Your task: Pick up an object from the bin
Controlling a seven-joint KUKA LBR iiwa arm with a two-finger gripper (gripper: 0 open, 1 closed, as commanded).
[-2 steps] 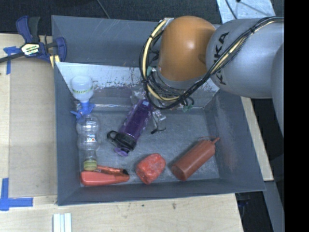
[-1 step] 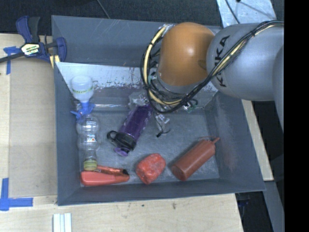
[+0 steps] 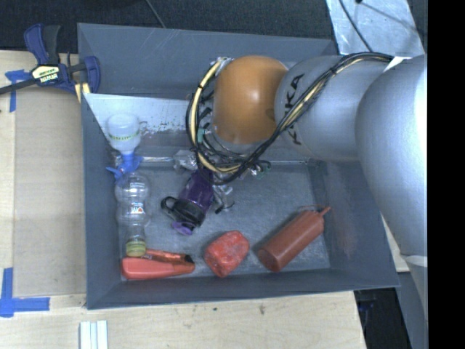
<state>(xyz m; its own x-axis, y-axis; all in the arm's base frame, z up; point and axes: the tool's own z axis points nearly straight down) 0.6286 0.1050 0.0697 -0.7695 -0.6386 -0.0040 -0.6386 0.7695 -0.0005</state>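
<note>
The pincer is low in the middle of the bin, touching a purple and black object; whether it is open or closed around it cannot be told. 1 red lump and 1 dark red bottle lie along the bin's lower wall, and 1 clear bottle lies along its left wall.

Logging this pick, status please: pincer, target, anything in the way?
Pincer low at centre of bin, over purple-and-black object. Grip not confirmed. Red block and clear bottle nearby, apart.
</note>
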